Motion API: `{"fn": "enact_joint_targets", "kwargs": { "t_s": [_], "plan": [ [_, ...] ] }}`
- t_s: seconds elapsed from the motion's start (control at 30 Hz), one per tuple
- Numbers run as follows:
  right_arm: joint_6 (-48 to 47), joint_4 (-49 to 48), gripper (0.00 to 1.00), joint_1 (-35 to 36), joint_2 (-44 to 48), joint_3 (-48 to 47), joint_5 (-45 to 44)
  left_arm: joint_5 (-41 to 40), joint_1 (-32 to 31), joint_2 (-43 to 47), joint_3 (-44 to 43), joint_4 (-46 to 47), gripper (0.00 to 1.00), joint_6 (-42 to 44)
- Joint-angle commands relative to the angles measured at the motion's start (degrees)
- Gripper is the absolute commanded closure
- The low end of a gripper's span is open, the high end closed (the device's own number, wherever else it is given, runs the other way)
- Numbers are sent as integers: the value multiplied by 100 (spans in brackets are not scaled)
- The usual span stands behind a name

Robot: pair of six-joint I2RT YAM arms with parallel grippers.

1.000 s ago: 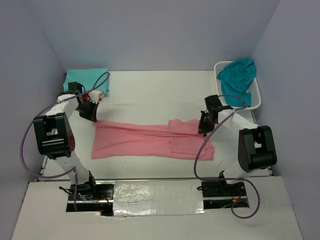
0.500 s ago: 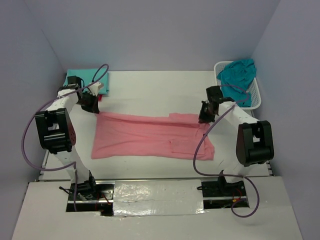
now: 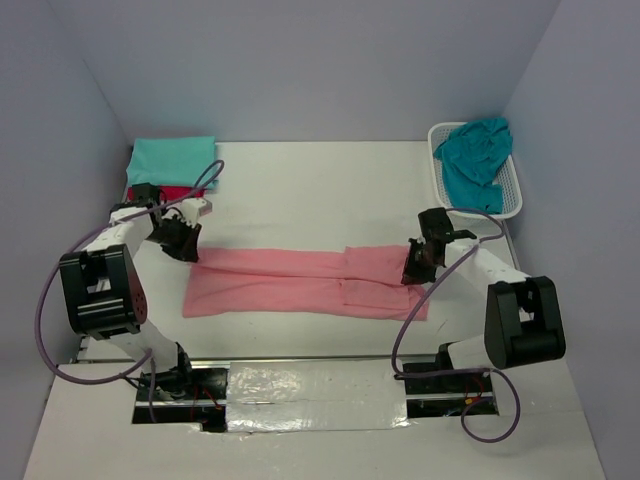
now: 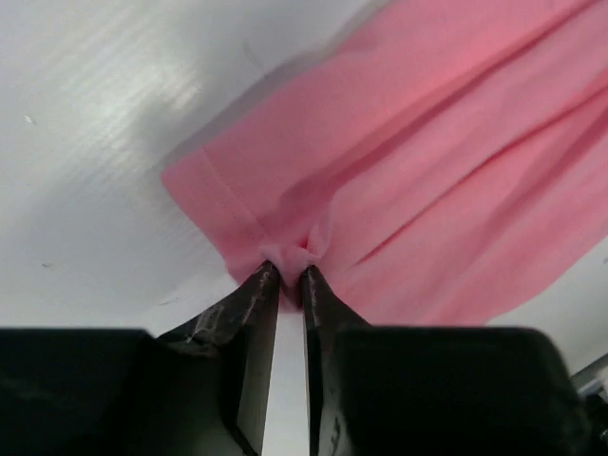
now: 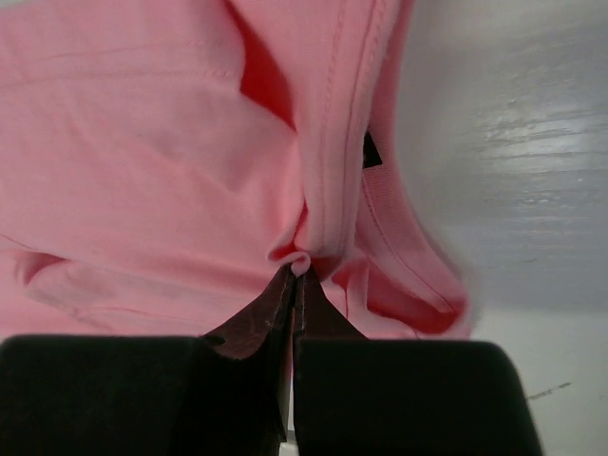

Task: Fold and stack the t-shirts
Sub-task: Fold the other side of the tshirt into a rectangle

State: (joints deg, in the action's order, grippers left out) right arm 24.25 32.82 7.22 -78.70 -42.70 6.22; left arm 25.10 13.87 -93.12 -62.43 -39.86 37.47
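left jaws nearly closed, pinching a small tuck at the hem edge of the pink shirt (image 4: 408, 161). right jaws clamped tight on a fold of the same shirt, near its collar. shirt lies stretched long on the tabletop (image 3: 320, 190) between both arms. mint shirt (image 3: 172, 158) lies folded at the far left, over a red shirt (image 3: 178, 191). teal-blue shirt (image 3: 475, 150) is heaped in the white basket (image 3: 510, 205), far right.

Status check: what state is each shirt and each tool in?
salmon pink shirt, partly folded lengthwise, pinched at both ends
mint-teal shirt, folded, top of stack
crimson red shirt, beneath it, mostly hidden
teal-blue shirt, crumpled in basket
left tool, shut on pink shirt
right tool, shut on pink shirt
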Motion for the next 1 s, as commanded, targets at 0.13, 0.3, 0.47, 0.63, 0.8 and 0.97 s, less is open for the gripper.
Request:
{"fn": "enact_joint_targets", "kwargs": {
  "t_s": [0.13, 0.3, 0.47, 0.63, 0.8, 0.97],
  "plan": [
    [-8, -285, 100, -2, -260, 24, 55, 1003, 596, -346, -767, -1610, 1, 1103],
    [-61, -293, 100, -19, -225, 95, -68, 1577, 890, -663, -1395, -1641, 3, 183],
    [-61, -302, 100, -19, -287, 42, -59, 304, 275, -532, -859, -629, 100, -504],
    [-131, -285, 100, -10, -304, 60, -173, -258, 178, -892, -849, -525, 65, -723],
    [-140, -302, 100, -10, -313, 86, -147, -541, 134, -900, -893, -216, 63, -988],
    [-157, -294, 100, -19, -313, 51, -147, -156, 81, -1033, -832, -566, 65, -865]
  ]
}}
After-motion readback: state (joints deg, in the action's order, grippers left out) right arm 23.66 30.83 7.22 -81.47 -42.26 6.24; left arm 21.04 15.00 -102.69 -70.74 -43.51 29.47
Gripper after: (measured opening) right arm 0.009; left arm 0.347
